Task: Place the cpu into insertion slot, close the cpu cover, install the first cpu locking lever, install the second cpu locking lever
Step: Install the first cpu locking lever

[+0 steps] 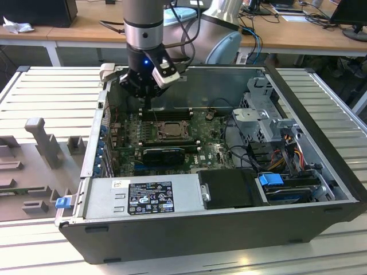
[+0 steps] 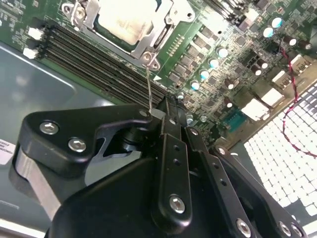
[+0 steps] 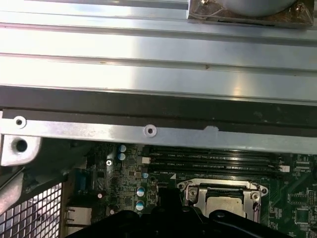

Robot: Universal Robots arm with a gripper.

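Observation:
In the exterior view my gripper (image 1: pixel 147 98) hangs inside the open computer case, just behind the insertion slot (image 1: pixel 171 130). The pale cpu (image 2: pixel 124 20) lies in the slot, and the silvery cpu cover (image 2: pixel 144 45) lies flat around it. A thin wire locking lever (image 2: pixel 149 89) rises from the socket's corner up to my gripper (image 2: pixel 159 112), which appears shut on its free end. In the first wrist view the cpu (image 3: pixel 224 205) and the cover (image 3: pixel 195 194) sit just beyond the dark gripper body.
Long black memory slots (image 2: pixel 99 62) run beside the socket, under the gripper. The green motherboard (image 1: pixel 212 152) carries capacitors and a black card. The grey power supply (image 1: pixel 143 197), the drive cage (image 1: pixel 261 114) with cables, and the case's back wall (image 3: pixel 148 131) close in the space.

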